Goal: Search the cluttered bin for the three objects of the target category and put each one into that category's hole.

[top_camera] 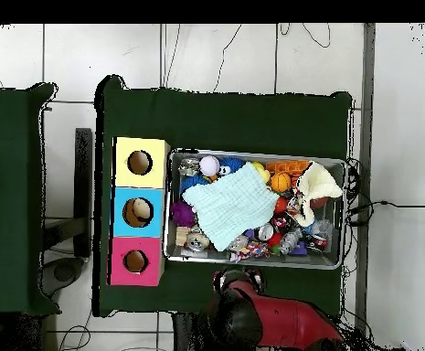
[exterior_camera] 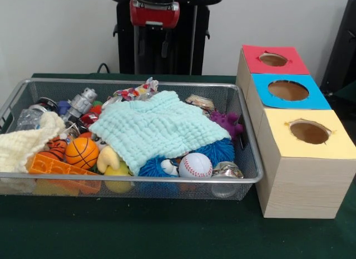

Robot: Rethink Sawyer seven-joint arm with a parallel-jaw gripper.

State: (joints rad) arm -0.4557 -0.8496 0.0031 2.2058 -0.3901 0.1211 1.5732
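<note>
A robotics lab, as we read it.
We see a pedestal-mounted red arm [top_camera: 270,320], a green-clothed table [exterior_camera: 167,231], loose cables [top_camera: 366,206] on tiled floor [top_camera: 403,110].

The worktop [exterior_camera: 167,231] is covered with dark green cloth. A plain white wall [exterior_camera: 55,30] stands behind it. The floor [top_camera: 252,55] is pale tile, with cables [top_camera: 307,37] trailing across it. A second green-covered table [top_camera: 10,196] stands alongside.
</note>
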